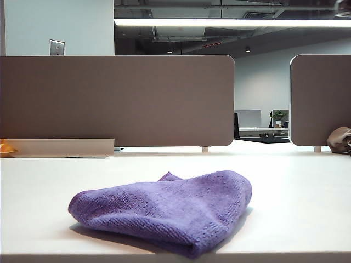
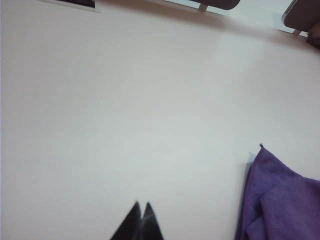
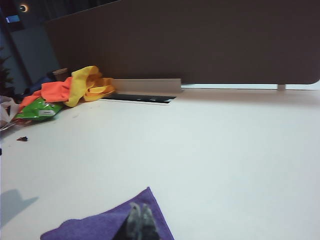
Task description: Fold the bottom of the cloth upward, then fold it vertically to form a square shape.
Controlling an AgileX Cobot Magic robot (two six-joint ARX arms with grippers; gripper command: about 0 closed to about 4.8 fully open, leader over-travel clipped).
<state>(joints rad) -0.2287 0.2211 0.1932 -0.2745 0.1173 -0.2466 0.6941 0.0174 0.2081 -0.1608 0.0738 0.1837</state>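
The purple cloth [image 1: 164, 211] lies folded in a rumpled heap on the white table [image 1: 296, 186], near its front edge. Neither gripper's fingers show in the exterior view. In the left wrist view my left gripper [image 2: 141, 204] is shut, its dark fingertips pressed together over bare table, with the cloth [image 2: 282, 200] off to one side and apart from it. My right gripper [image 3: 140, 206] is shut too, tips together and nothing visibly pinched. In the right wrist view it overlaps a hemmed corner of the cloth [image 3: 100, 225].
Brown desk partitions [image 1: 118, 101] close off the back of the table. A small brownish-grey lump [image 1: 340, 141] sits at the far right. Orange and yellow cloths [image 3: 75, 90] and a green packet [image 3: 37, 110] lie by a pale cable tray [image 1: 63, 147] at the back left.
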